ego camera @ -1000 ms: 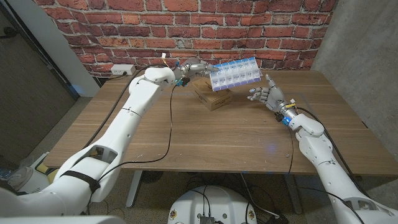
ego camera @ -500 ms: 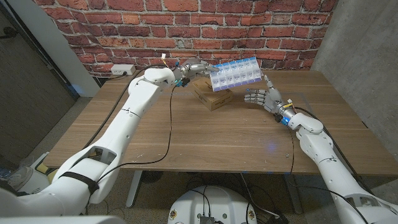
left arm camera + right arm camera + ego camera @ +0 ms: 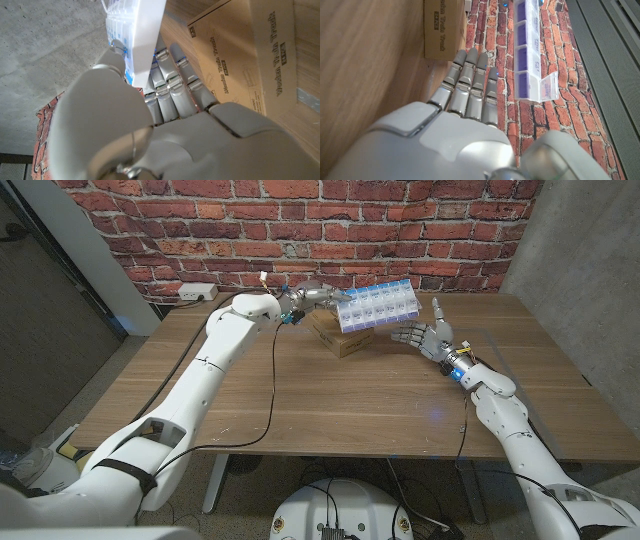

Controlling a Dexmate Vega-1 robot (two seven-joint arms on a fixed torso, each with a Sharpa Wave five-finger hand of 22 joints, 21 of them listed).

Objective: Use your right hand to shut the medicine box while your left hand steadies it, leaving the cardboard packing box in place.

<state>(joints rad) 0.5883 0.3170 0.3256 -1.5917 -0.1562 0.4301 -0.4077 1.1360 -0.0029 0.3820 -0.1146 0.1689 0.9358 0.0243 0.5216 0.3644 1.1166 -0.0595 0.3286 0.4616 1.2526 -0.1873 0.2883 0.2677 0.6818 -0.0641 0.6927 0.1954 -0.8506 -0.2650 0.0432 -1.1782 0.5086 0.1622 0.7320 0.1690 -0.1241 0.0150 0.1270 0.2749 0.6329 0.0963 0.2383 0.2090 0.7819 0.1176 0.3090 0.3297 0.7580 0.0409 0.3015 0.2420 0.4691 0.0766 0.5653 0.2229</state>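
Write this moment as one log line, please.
left hand: holds medicine box | right hand: open, apart | packing box: on table

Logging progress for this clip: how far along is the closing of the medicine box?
Done: the left hand holds the medicine box up above the cardboard packing box, which sits on the table. In hand: the right hand is open beside the box, not touching it. Left: the right wrist view shows an end lid standing open, so the closing has yet to happen.

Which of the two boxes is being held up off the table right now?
The medicine box, the white and blue compartmented one: the left robot hand grips it in the air. The brown cardboard packing box sits on the table beneath it.
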